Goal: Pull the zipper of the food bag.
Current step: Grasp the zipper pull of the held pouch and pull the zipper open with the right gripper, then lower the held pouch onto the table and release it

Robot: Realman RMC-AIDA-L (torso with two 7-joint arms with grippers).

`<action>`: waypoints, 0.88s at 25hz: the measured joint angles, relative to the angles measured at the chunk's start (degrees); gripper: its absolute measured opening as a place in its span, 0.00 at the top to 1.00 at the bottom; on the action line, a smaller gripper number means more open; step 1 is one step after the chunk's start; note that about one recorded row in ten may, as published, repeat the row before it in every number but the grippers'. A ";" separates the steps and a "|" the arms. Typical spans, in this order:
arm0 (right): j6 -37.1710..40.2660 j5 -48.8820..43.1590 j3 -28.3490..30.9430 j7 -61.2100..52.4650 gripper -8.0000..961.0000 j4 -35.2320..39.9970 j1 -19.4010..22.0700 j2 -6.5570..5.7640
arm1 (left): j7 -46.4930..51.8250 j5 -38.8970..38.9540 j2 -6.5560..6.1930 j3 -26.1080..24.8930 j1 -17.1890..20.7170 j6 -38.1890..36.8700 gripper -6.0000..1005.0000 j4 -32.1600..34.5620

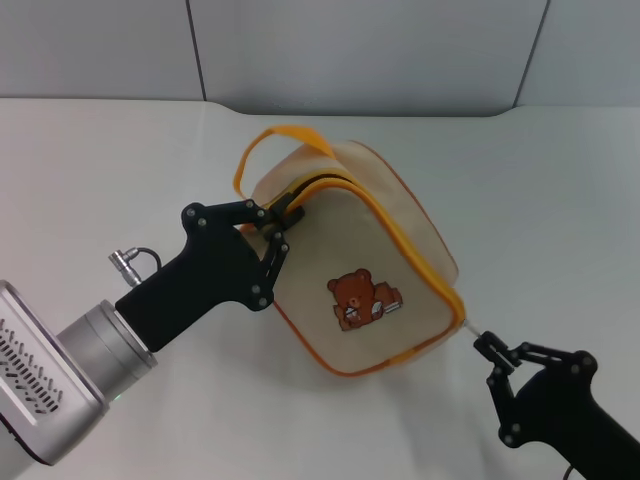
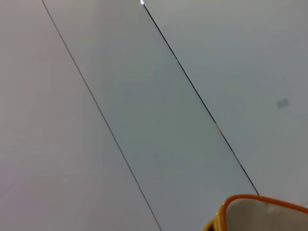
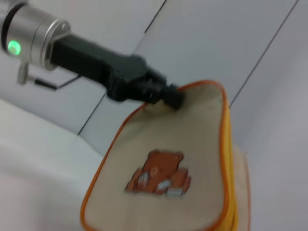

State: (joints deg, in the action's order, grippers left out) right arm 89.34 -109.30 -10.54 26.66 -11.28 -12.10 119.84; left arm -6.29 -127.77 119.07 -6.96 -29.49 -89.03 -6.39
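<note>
The beige food bag (image 1: 370, 270) with a brown bear print (image 1: 362, 300) and an orange-yellow loop handle (image 1: 270, 145) lies tilted on the white table. My left gripper (image 1: 283, 218) is shut on the bag's top corner at the handle end; the right wrist view shows that grip (image 3: 169, 96). The yellow zipper (image 1: 400, 240) runs along the top edge to the near right corner. Its thin silver pull tab (image 1: 471, 327) sticks out there. My right gripper (image 1: 488, 347) is shut on the tab. A dark gap shows in the zip line near the left gripper.
The white table (image 1: 120, 160) ends at a grey panelled wall (image 1: 350, 50) behind the bag. The left wrist view shows only wall panels and a corner of the bag (image 2: 264, 211). The bag (image 3: 168, 163) fills much of the right wrist view.
</note>
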 joint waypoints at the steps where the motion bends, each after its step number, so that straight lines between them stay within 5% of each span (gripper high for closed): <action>1: 0.00 0.00 0.00 0.00 0.88 0.00 0.00 0.00 | 0.00 0.00 0.00 0.00 0.00 0.00 0.93 0.00; 6: 2.35 2.45 2.51 -11.55 0.86 0.60 -0.07 -0.24 | 5.54 0.29 0.10 -1.88 1.93 2.42 0.93 -3.20; 8: 4.80 2.02 1.83 -24.44 0.85 4.41 -0.96 -0.54 | 5.82 0.26 0.16 -2.14 3.09 6.14 0.93 -5.98; 15: 12.79 -0.76 -3.33 -52.96 0.59 20.21 -2.99 -0.61 | 10.01 0.13 0.14 -3.39 5.16 8.39 0.94 -8.84; 19: 15.17 -0.85 -5.64 -60.09 0.50 26.12 -3.61 -0.67 | 16.59 -0.20 -0.25 -3.50 5.39 7.14 0.94 -7.93; 22: 17.07 -1.21 -8.08 -66.57 0.43 31.19 -4.46 -0.98 | 24.13 -1.09 -0.51 -2.13 5.07 3.65 0.83 -3.83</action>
State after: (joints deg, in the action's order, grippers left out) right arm 106.40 -110.52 -18.62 -39.91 19.91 -16.56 118.86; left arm 17.84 -128.85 118.56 -9.09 -24.42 -85.37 -10.22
